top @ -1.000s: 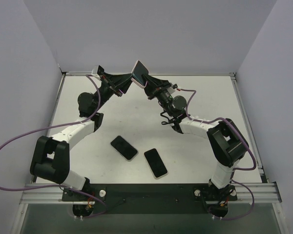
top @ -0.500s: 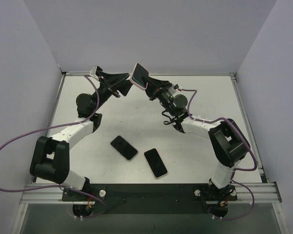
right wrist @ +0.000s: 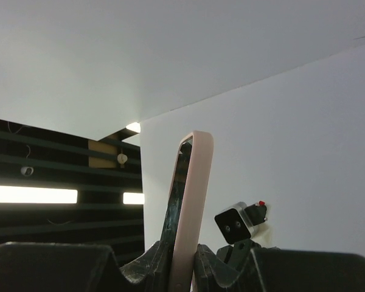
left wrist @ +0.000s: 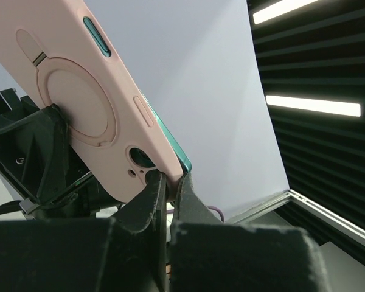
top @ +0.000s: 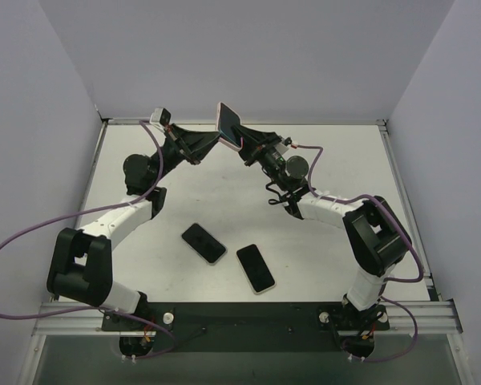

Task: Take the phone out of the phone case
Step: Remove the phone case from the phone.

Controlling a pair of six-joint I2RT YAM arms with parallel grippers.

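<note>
A phone in a pink case (top: 228, 126) is held in the air over the back of the table, between both grippers. In the left wrist view I see the case's back (left wrist: 79, 91) with its round ring, and the phone's teal edge (left wrist: 170, 137) along its right side. My left gripper (left wrist: 168, 179) is shut on the case's lower corner. In the right wrist view the case (right wrist: 194, 194) stands edge-on with the dark screen (right wrist: 175, 213) on its left. My right gripper (right wrist: 184, 258) is shut on its lower end. From above, the left gripper (top: 212, 143) and right gripper (top: 242, 146) hold the phone from opposite sides.
Two other dark phones lie flat on the table nearer the arms, one (top: 204, 242) at centre left and one (top: 256, 268) with a pale rim beside it. Grey walls close the back and sides. A metal rail (top: 401, 184) runs along the right edge.
The cased phone has tipped more upright and shifted slightly left. The left arm's wrist has turned slightly, while both grippers keep their hold.
</note>
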